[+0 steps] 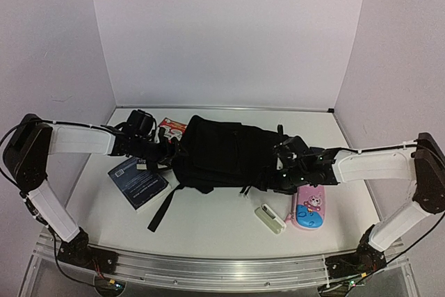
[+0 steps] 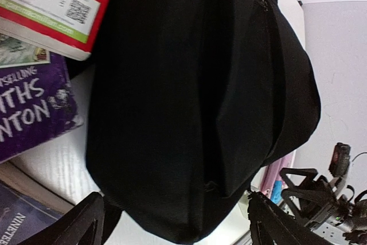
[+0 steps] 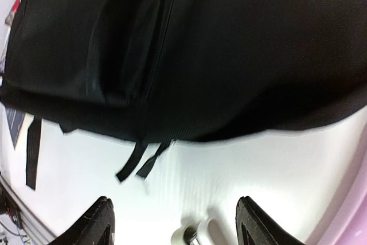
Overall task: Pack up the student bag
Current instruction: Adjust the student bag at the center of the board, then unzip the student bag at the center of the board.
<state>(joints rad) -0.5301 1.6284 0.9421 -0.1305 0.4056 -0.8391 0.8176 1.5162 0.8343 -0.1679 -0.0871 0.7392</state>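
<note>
From above, the large black soft fabric backpack (image 1: 222, 152) lies flat in the middle of the white table (image 1: 208, 231). Its long axis runs left to right across the table, the right end a little nearer the arms; which end is the top I cannot tell. A loose black strap (image 1: 163, 210) trails from its near left corner. The left gripper (image 1: 161, 145) sits at the bag's left end and the right gripper (image 1: 278, 166) at its right end. A dark blue book (image 1: 137, 181) lies near left, a red-and-white book (image 1: 170, 127) far left, and a pink cartoon pencil case (image 1: 311, 207) and a small white oblong object (image 1: 270, 218) near right. In the left wrist view, the left gripper (image 2: 174, 202) has its jaws spread wide. A rounded end of the backpack (image 2: 189, 96) reaches down between the fingers, gripped by neither. A purple book (image 2: 28, 107) lies beside the red-and-white book (image 2: 51, 4). In the right wrist view, the right gripper (image 3: 173, 202) also stands wide apart over the table, the small white object showing between its fingers, holding nothing. The backpack (image 3: 218, 50) fills the upper frame, its edge just ahead of the fingertips.
</note>
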